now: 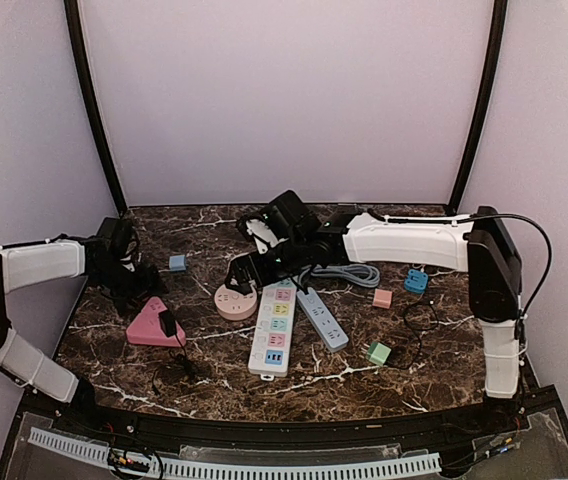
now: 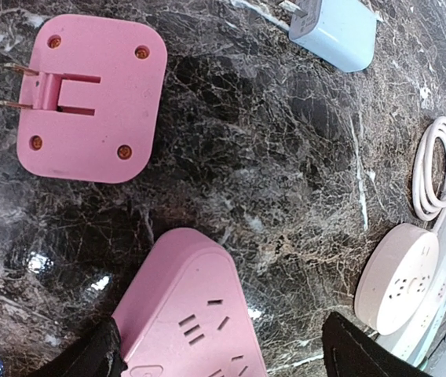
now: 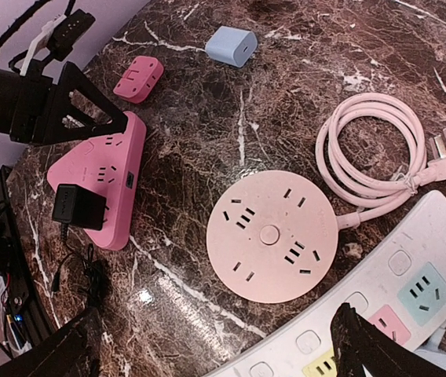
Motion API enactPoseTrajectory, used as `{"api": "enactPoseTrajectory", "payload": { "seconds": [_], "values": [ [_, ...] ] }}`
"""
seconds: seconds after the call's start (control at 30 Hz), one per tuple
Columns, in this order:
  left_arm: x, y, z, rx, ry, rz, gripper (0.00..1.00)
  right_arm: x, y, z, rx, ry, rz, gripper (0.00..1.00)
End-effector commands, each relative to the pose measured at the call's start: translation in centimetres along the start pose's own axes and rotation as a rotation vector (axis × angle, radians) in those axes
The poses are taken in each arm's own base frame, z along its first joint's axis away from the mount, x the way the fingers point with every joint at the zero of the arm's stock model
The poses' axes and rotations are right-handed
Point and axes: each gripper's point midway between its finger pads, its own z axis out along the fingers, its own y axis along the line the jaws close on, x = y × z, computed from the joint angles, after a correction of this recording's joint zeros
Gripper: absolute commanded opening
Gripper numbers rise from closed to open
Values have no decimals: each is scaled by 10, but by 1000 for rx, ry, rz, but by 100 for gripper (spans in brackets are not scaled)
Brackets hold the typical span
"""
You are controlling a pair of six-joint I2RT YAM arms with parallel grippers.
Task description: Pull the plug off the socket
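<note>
The left claw (image 2: 223,349) stands wide open and empty, its fingers straddling one corner of the pink triangular socket (image 2: 195,314). The black plug (image 3: 78,206) sits in that socket at the corner away from the claw, and a small pink adapter (image 2: 89,98) and a blue charger (image 2: 333,31) lie further out. The right claw (image 3: 219,345), equally wide and empty, hovers over a round socket (image 3: 270,234) just beside a white strip (image 3: 411,290).

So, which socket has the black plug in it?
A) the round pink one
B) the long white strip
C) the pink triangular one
C: the black plug sits in the pink triangular socket, near one corner; the round pink socket shows only bare holes.
</note>
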Motion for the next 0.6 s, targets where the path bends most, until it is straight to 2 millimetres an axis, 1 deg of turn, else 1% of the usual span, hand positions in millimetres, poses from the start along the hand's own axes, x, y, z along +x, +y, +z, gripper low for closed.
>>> {"api": "enactPoseTrajectory", "payload": {
  "seconds": [0.0,0.07,0.2,0.27,0.3,0.43,0.53,0.57],
  "values": [
    [12,-10,7,71,30,-37,88,-3,10,5,-19,6,-19,99],
    [18,-16,10,82,42,-35,88,-3,10,6,-20,8,-20,99],
    [30,-35,15,123,65,-36,88,-3,13,7,-25,9,-23,99],
    [38,-46,17,137,78,-35,88,-3,15,7,-27,11,-25,99],
    [45,-54,19,146,88,-19,88,-3,15,8,-27,12,-26,99],
    [64,-70,24,151,100,-54,88,1,23,9,-33,26,-30,99],
    [64,-70,20,130,67,-65,88,8,34,10,-35,50,-35,99],
    [60,-65,18,101,44,-62,89,11,39,10,-34,57,-35,99]
  ]
}}
